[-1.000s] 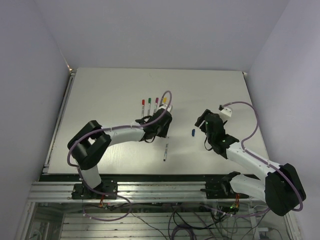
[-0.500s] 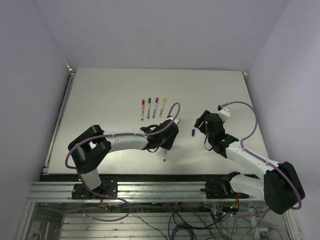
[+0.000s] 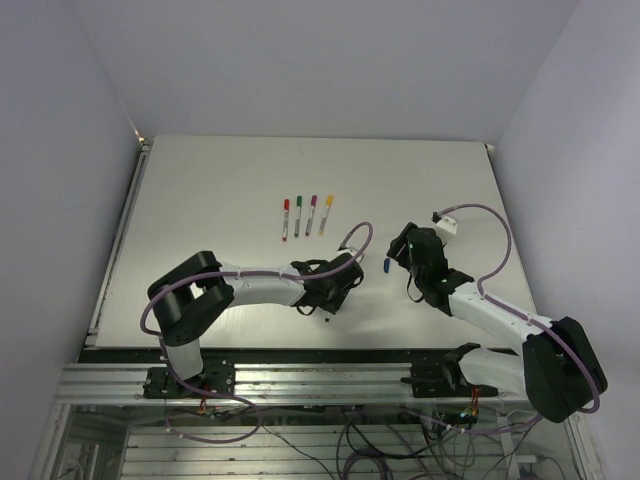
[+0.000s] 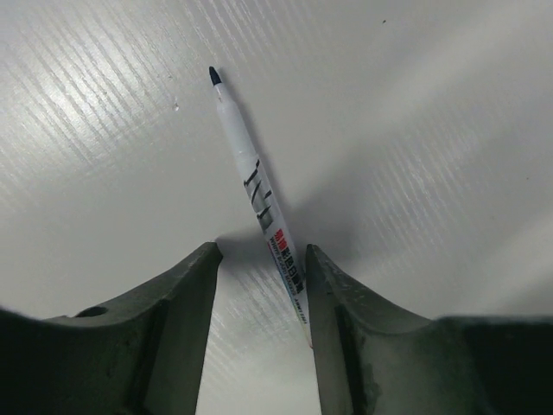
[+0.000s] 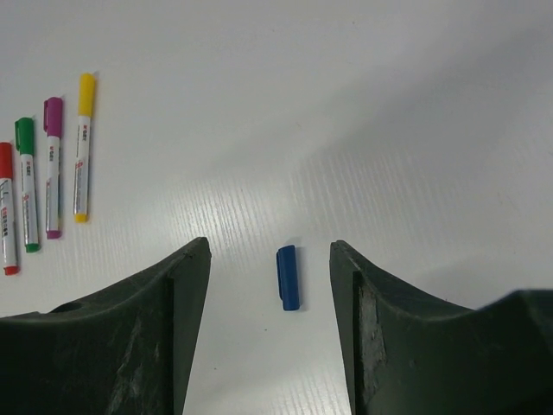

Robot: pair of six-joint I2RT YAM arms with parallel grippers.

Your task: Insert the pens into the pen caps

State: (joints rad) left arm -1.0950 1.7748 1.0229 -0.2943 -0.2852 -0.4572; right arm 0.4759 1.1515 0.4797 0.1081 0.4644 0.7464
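Left gripper [image 4: 262, 252]: the fingers [image 4: 186, 303] are spread and hold nothing. They straddle the rear end of the uncapped pen [image 4: 251, 177], which lies flat on the table [image 3: 200, 200]. The barrel runs obliquely through the gap, with its rear end close along the inner face of the finger on the right of the wrist view; contact there cannot be confirmed. The dark writing tip points away from the wrist, clear of both fingers. This placement suits a grasp near the rear of the barrel, which would leave the tip end free to enter a cap. Right gripper [image 5: 270, 244]: the fingers [image 5: 164, 320] are likewise spread and empty, held above and short of the blue cap [image 5: 288, 277]. The cap lies on its side on the table, seen roughly midway in the gap and slightly nearer the finger on the right of the view, touching neither. Its long axis runs parallel to the fingers, so closure around it would bear on its long sides. In the overhead view the two grippers are near each other, with cap and pen apart. Beyond them, toward the middle of the table, four capped pens [image 5: 52, 164] (red, green, magenta, yellow) lie side by side in a row, well apart from both grippers. Judgement: four pairs are complete; the remaining pen is between open fingers and the blue cap is still ahead of and below the right gripper's open fingers, neither yet grasped.
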